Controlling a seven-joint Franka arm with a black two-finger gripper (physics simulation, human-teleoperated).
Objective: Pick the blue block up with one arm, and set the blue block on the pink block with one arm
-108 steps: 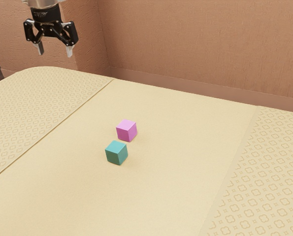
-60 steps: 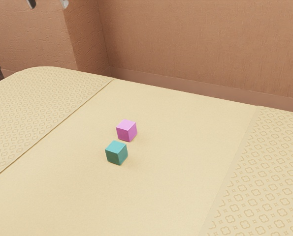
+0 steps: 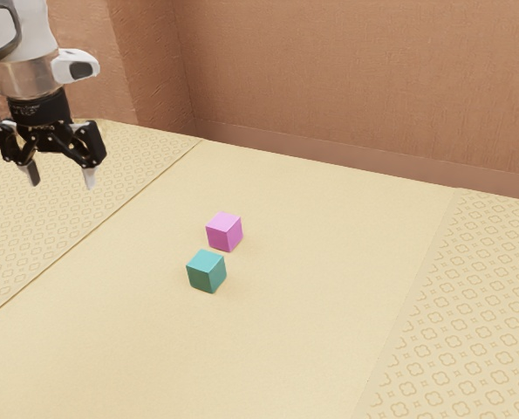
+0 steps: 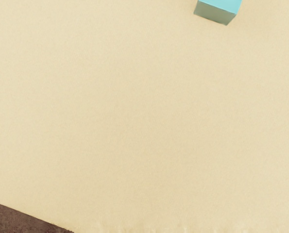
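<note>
Change: the gripper [image 3: 60, 179] is now lower. 0.9 s ago it hung high in the upper left of the exterior frame, and 0.5 s ago it was almost out past the top edge. It now sits at the left edge at mid-height, seen against the patterned band [image 3: 85, 209] of the counter [image 3: 329, 288]. Fingers spread, nothing between them.

Blocks unmoved across all three exterior frames. Blue block [image 3: 207, 271] rests on the plain middle strip, centre of frame, well apart from the gripper. The wrist view catches only its corner [image 4: 218, 10], so the hand is not yet over it.

Judgement: approach phase, pick not begun; a long sideways travel toward frame centre remains before descent.

Surroundings: pink block [image 3: 224, 231] sits just beside the blue block, up and right of it, a narrow gap between. This is the one hazard, since a finger coming down on that side could nudge it. Wall [image 3: 346, 78] far behind, no obstruction.
</note>
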